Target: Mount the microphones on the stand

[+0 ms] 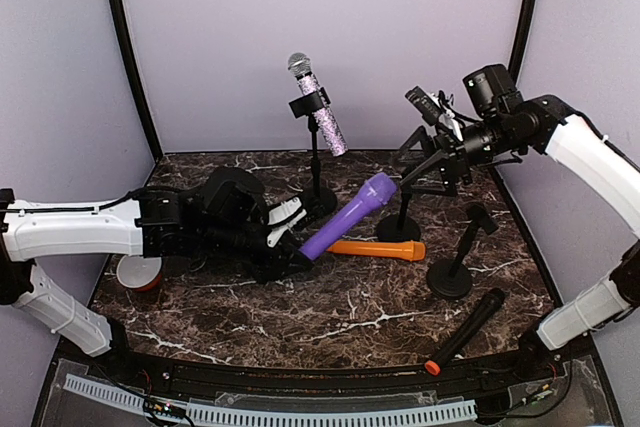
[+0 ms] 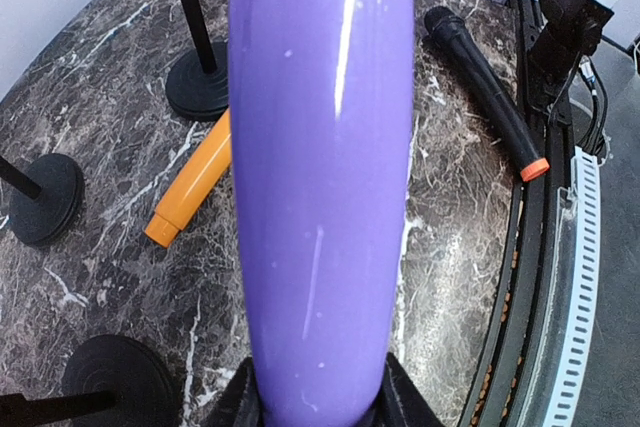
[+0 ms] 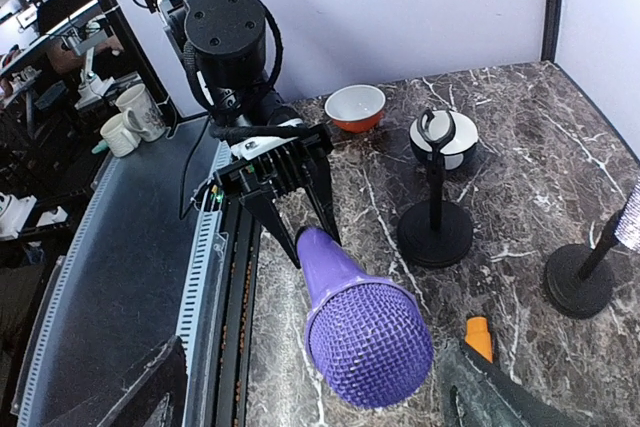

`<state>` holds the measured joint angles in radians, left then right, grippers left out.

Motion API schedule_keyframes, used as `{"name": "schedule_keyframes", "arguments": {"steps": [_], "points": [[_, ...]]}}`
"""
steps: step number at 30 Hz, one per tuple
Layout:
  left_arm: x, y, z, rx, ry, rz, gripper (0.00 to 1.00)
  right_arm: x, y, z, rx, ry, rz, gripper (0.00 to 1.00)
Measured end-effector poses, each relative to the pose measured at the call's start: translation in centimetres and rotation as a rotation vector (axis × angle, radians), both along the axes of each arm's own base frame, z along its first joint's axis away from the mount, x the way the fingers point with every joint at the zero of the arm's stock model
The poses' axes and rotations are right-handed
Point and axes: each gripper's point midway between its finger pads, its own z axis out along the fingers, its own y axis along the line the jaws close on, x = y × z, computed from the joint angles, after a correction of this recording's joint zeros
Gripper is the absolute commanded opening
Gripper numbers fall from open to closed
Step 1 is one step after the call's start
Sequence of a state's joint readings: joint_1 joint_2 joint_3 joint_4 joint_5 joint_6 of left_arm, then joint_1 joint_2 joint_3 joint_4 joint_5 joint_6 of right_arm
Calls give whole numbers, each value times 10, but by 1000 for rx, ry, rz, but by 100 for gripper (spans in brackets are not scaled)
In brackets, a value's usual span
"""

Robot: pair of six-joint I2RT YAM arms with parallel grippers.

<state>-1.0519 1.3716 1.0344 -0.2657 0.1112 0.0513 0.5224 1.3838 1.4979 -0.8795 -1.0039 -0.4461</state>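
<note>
My left gripper (image 1: 285, 252) is shut on the tail of the all-purple microphone (image 1: 350, 215), which slants up to the right. Its body fills the left wrist view (image 2: 320, 177). My right gripper (image 1: 422, 167) is open, and the purple mesh head (image 3: 368, 345) hangs between its spread fingers (image 3: 500, 397) without touching them. The glittery lilac microphone (image 1: 322, 112) sits clipped in the back stand. The orange microphone (image 1: 378, 248) lies on the table behind the purple one. The black microphone with the orange end (image 1: 465, 332) lies at the front right.
Two empty stands have bases at the centre right (image 1: 400, 229) and further right (image 1: 450, 279). A red-and-white bowl (image 1: 140, 272) sits under my left arm; a second bowl (image 3: 445, 137) shows behind a stand clip. The cable rail (image 1: 270, 412) runs along the front edge.
</note>
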Motion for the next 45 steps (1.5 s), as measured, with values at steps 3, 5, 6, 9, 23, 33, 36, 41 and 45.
{"name": "schedule_keyframes", "arguments": {"steps": [3, 5, 6, 9, 23, 33, 36, 41, 45], "points": [[1, -2, 7, -41, -10, 9, 0, 0, 12, -2, 6, 29, 13, 82], [0, -1, 6, -45, -6, 11, 0, 1, 17, -1, 14, 30, 17, 80], [0, 0, 6, -45, -4, 12, 0, 1, 19, -1, 16, 34, 17, 79], [-1, 1, 3, -41, 2, 13, 0, 1, 26, -2, 16, 43, 19, 76], [2, -8, 13, -107, -20, 10, 0, 10, 47, -14, -11, 88, -20, 74], [3, -9, 14, -118, -24, 13, 0, 9, 48, -23, -15, 122, -20, 69], [3, -10, 15, -126, -29, 13, 0, 8, 48, -24, -13, 129, -15, 65], [4, -11, 16, -130, -30, 12, 0, 7, 49, -23, -6, 144, -7, 62], [4, -11, 16, -130, -30, 12, 0, 7, 51, -24, -1, 157, -2, 62]]}}
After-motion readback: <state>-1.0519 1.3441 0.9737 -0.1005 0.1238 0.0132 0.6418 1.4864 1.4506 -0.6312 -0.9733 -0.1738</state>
